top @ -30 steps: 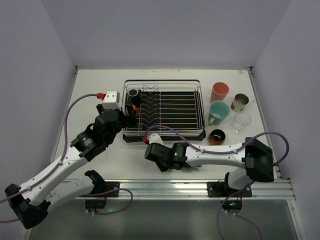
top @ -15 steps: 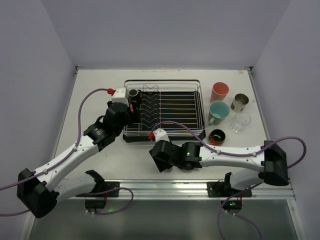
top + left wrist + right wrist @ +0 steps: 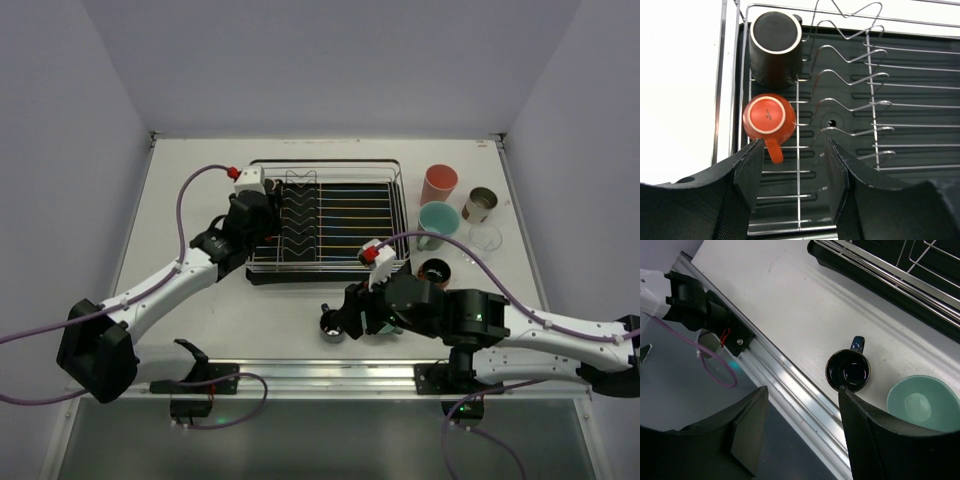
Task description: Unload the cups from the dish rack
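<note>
Now the orange cup (image 3: 769,118) in the rack (image 3: 920,65) is targeted by the left fingers (image 3: 747,185), so lowering and closing are likely needed; these and the right fingers (image 3: 747,435) are part open, empty.

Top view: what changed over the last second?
Left end effector advanced over the rack's left end and is open by the orange cup. The right arm swung rightward, uncovering a dark cup on the table before the rack; right end effector is open beside it. Rack and cups on the right stayed put.
</note>
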Action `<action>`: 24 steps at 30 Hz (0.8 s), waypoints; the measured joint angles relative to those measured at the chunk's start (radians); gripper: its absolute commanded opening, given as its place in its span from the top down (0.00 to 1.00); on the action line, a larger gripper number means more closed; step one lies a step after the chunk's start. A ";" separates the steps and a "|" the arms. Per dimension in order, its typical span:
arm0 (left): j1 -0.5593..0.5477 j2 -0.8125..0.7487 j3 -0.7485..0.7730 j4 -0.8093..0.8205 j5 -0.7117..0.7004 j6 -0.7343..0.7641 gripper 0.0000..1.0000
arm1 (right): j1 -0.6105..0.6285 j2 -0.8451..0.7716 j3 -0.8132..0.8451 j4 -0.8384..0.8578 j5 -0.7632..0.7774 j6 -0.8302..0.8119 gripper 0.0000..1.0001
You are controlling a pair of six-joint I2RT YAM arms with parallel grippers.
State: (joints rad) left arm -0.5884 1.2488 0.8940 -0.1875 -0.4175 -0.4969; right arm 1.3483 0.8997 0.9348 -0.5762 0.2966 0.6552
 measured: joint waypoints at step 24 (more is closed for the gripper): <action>0.053 0.189 -0.007 0.159 -0.090 0.003 0.33 | 0.000 -0.074 -0.046 -0.006 0.004 0.019 0.40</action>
State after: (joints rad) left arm -0.5354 1.4376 0.8871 -0.0288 -0.5072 -0.4942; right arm 1.3483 0.8261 0.8890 -0.5823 0.3004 0.6739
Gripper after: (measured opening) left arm 0.664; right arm 0.606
